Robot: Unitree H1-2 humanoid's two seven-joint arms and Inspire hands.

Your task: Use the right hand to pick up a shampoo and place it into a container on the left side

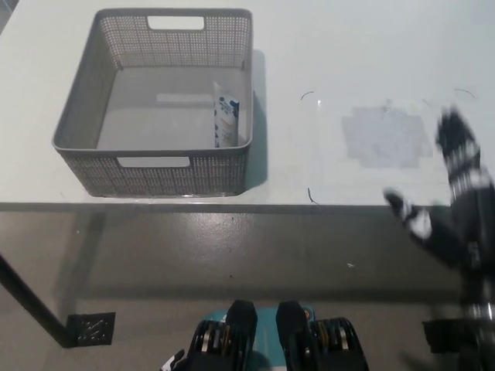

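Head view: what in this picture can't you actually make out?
- Right hand: motion-blurred and cut off by the right edge; its fingers look spread, holding nothing.
- Left hand: not in the head view at all.
- Shampoo: label print too small to read; its lower end hidden behind the basket wall.

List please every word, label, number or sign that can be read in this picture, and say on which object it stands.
No text can be read here.
Shampoo tube in the grey basket: blue print on white, too small and blurred to read.
White table: a dull patch and thin marks only, no writing.
Black right hand, open at the picture's right edge: white patches, no letters.
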